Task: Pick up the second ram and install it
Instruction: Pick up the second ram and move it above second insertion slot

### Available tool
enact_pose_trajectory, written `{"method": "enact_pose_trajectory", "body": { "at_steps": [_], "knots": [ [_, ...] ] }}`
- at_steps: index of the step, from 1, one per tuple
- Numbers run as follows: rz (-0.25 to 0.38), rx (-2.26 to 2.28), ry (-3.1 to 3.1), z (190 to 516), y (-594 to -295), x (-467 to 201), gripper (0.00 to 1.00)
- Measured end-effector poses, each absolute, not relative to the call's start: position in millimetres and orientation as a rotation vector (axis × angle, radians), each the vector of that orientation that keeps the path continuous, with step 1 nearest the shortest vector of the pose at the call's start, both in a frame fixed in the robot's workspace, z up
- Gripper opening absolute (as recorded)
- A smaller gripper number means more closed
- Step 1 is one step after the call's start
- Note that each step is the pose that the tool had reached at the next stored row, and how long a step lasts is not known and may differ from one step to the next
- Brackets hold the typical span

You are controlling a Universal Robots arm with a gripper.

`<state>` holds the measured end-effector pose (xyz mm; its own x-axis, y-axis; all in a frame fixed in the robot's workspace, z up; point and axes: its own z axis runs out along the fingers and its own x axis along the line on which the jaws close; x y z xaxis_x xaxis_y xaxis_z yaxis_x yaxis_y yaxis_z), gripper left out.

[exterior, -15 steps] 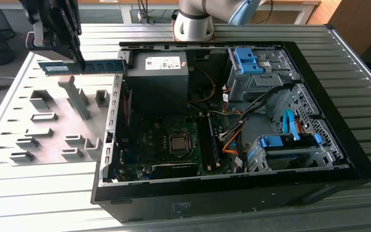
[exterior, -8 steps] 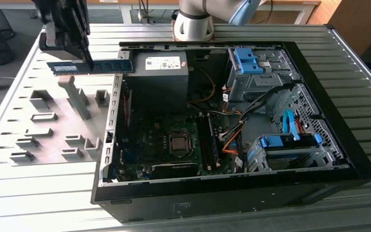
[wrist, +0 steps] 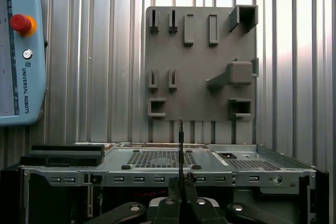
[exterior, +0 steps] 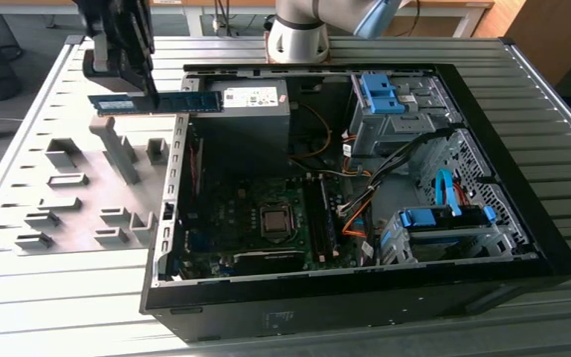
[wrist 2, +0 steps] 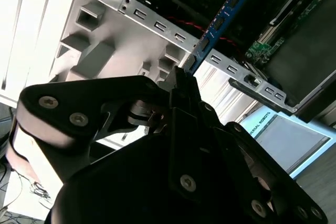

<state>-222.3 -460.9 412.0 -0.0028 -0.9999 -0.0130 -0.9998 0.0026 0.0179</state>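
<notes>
Second ram [exterior: 157,103] hangs level in the air at about ten o'clock in the exterior view, a green-blue strip above the line where the grey holder board [exterior: 77,193] meets the near wall of the open computer case [exterior: 523,245]. The black hand [exterior: 152,91] comes down from twelve o'clock and is closed on the strip's upper edge near its middle, so both ends stick out free. The motherboard [exterior: 265,223] lies inside the case toward four to five o'clock of the strip, well apart from it. Board and case both rest on the slatted metal tabletop [exterior: 57,312].

In the second wrist view, the hand [wrist 2: 185,77] pinches the second ram [wrist 2: 220,19] near its middle, and one half runs away from the fingertips across the slotted case rail [wrist 2: 157,24]. The holder board [wrist 2: 94,51] lies on the hand's side of that rail.

In the first wrist view, the second ram [wrist: 180,145] appears edge-on as a thin dark upright line, clamped tight in the hand [wrist: 180,192]. Behind it are the case [wrist: 247,163], the holder board [wrist: 199,87] and a teach pendant [wrist: 18,51] on the tabletop [wrist: 94,51].
</notes>
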Motion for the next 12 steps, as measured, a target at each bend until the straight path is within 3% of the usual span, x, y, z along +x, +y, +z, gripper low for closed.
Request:
{"method": "enact_pose_trajectory", "body": {
  "at_steps": [12],
  "knots": [
    [-0.034,2.216,-2.222,411.8,-460.9,-201.9,0.14]
  ]
}}
